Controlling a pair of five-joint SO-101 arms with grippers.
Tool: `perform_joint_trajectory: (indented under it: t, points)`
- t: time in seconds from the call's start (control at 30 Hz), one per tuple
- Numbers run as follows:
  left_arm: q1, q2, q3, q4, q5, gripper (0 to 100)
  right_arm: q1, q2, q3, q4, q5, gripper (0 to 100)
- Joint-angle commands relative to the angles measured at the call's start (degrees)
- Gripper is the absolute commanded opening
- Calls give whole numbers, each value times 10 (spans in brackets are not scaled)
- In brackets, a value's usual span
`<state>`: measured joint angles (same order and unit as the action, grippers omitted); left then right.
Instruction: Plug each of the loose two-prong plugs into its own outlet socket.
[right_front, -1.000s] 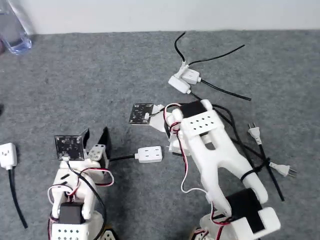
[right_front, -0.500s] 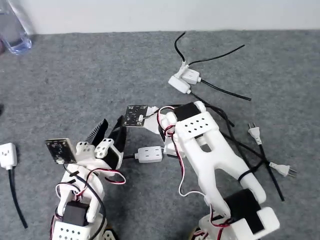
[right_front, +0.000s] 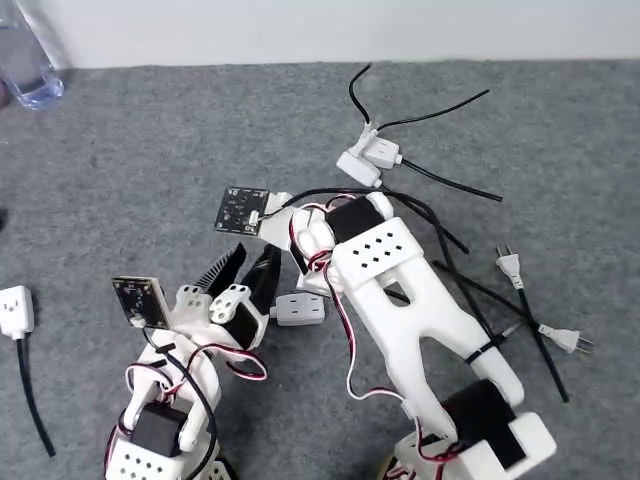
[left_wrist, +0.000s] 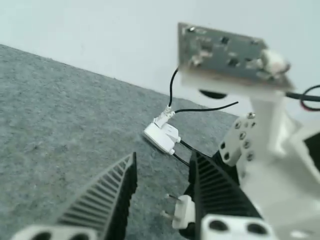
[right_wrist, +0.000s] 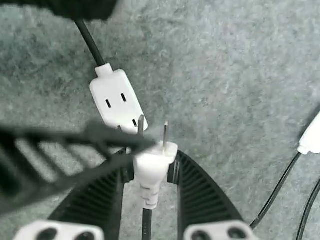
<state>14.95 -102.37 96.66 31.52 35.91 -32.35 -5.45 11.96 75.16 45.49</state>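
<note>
Right tool (right_wrist: 150, 161), now nearer left tool (left_wrist: 163, 159), clamped on plug (right_wrist: 149, 172) just beside socket (right_wrist: 115, 104); left tool apart.

Left arm (right_front: 165, 400): base at near edge, wrist angled up toward centre. Left gripper (right_front: 246, 272): jaws part open, fingers (left_wrist: 107, 197) pointing forward. Right arm (right_front: 400, 290): stretched forward, wrist pitched down. Right gripper (right_wrist: 150, 174): clamped on a two-prong plug (right_wrist: 151, 161), prongs forward. The two grippers sit just beside each other.
</note>
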Motion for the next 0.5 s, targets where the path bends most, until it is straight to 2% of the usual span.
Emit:
perform_joint_trajectory:
  t: [0.0,0.47]
  points:
    - [2,-5,-2,-14,6,166,-6,-26,-45,-5,-16,9]
    - [1,-5,-2,-11,6,166,-57,-26,-144,93,-46,9]
